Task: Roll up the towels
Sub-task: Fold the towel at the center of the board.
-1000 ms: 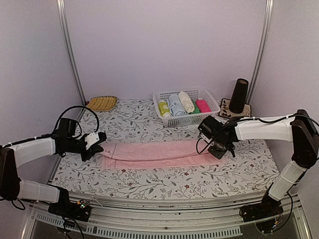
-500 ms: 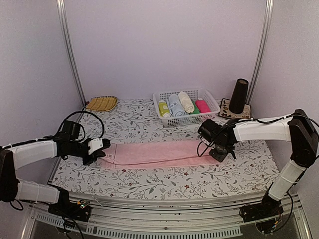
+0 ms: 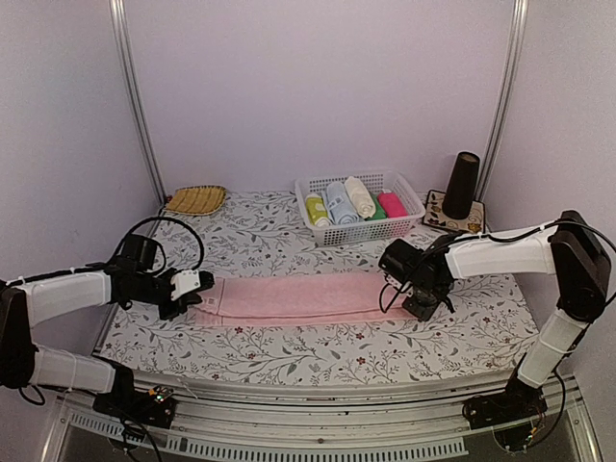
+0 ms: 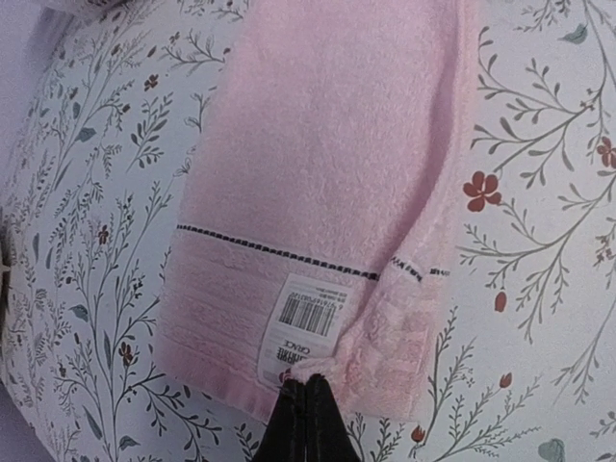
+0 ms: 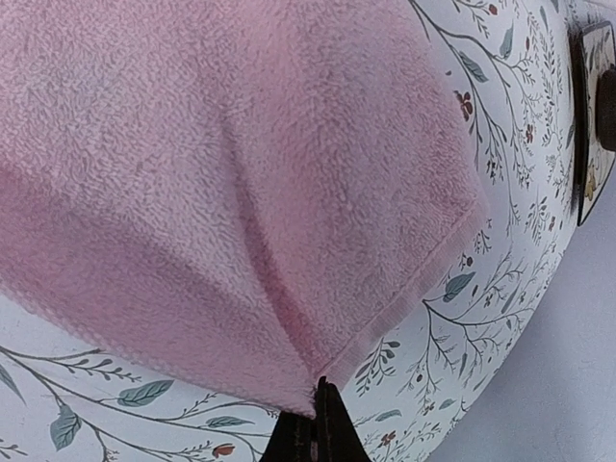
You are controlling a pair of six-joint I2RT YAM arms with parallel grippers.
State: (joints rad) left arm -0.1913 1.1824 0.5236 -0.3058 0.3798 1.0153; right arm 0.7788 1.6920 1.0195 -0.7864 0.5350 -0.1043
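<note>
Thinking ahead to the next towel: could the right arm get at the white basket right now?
Probably not yet: the right gripper is shut on one end of the pink towel. The basket sits just beyond it, open-topped, nothing between.

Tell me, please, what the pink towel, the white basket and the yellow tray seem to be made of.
The pink towel: matte terry cloth, probably cotton; its fuzzy looped pile and stitched border band show. The white basket: likely smooth moulded plastic, with a lattice wall. The yellow tray: seemingly woven bamboo or straw, by its ribbed texture, though too small to be sure.
</note>
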